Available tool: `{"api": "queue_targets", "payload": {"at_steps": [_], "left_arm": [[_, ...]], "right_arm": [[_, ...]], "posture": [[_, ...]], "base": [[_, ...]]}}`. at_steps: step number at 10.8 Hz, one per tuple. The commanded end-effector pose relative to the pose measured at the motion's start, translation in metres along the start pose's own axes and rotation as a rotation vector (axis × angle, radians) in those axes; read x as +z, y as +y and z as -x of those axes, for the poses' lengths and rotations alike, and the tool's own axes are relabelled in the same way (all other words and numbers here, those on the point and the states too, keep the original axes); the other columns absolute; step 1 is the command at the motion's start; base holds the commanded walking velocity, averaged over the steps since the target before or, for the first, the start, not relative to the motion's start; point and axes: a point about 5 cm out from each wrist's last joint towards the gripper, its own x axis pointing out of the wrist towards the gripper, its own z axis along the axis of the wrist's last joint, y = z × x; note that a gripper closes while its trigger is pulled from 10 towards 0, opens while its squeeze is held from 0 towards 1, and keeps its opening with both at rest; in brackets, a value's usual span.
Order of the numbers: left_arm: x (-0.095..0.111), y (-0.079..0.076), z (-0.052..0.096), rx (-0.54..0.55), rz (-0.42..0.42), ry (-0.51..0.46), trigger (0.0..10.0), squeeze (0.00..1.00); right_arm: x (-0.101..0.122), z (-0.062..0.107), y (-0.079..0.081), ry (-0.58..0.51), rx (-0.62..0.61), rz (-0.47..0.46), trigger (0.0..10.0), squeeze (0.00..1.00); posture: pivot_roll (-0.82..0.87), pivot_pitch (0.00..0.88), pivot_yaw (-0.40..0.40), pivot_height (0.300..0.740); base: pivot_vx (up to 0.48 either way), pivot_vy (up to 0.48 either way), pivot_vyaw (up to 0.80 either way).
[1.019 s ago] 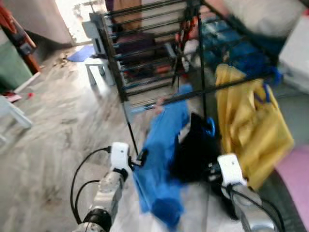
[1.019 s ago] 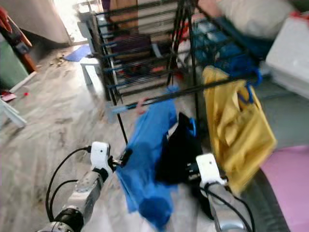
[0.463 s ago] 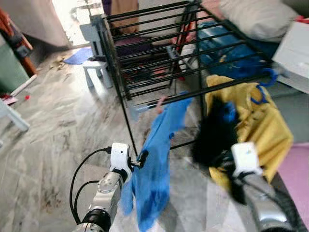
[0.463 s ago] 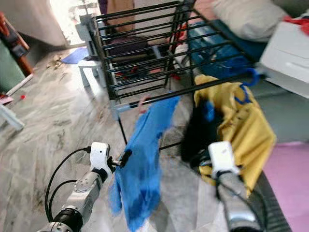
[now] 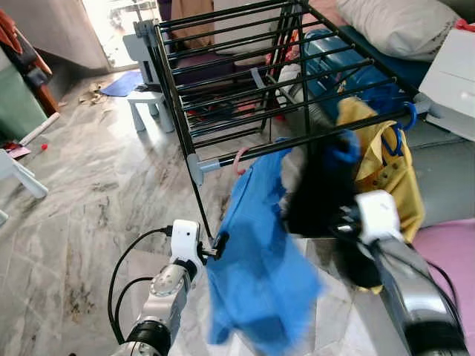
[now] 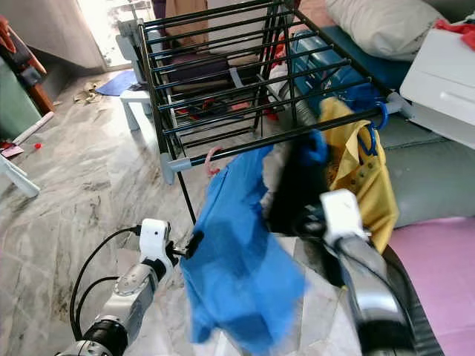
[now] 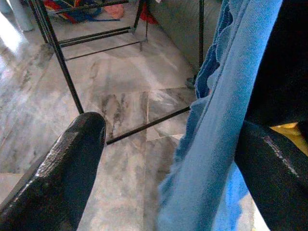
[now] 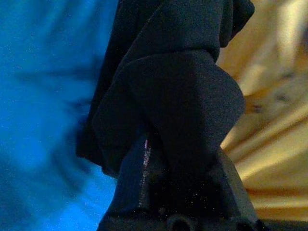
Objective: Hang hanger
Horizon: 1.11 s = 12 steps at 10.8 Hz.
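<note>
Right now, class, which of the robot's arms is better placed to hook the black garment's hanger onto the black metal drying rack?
The right gripper: it holds the black garment up just below the black metal drying rack's front rail. The left gripper sits lower, fingers open beside the blue shirt.

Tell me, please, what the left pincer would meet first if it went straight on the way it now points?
Most likely the blue garment: it hangs right ahead of the open left pincer, nearer one finger. Past the cloth lies marble floor and a drying rack leg, though depth is hard to judge.
</note>
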Motion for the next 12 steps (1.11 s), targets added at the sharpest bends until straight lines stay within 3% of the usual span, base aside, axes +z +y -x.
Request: {"api": "queue_targets", "payload": {"at_steps": [1, 3, 6, 12], "left_arm": [[-0.003, 0.006, 0.002, 0.023, -0.006, 0.021, 10.0, 0.00], [-0.006, 0.007, 0.004, 0.041, 0.005, 0.024, 10.0, 0.00], [-0.011, 0.008, 0.007, 0.056, 0.011, 0.036, 10.0, 0.00], [-0.017, 0.011, 0.012, 0.073, 0.008, 0.056, 10.0, 0.00]], "right_arm": [[0.011, -0.005, 0.005, -0.028, 0.047, 0.010, 10.0, 0.00], [0.035, -0.022, -0.005, -0.018, 0.084, 0.027, 10.0, 0.00], [0.045, -0.034, -0.012, 0.028, 0.066, 0.003, 10.0, 0.00], [0.005, -0.040, 0.008, 0.215, 0.160, -0.100, 10.0, 0.00]], "posture": [[-0.14, 0.018, 0.111, 0.740], [-0.12, 0.020, 0.090, 0.740], [-0.11, 0.028, 0.074, 0.740], [-0.08, 0.041, 0.061, 0.740]], "base": [[0.000, 0.000, 0.00], [0.000, 0.000, 0.00], [0.000, 0.000, 0.00], [0.000, 0.000, 0.00]]}}
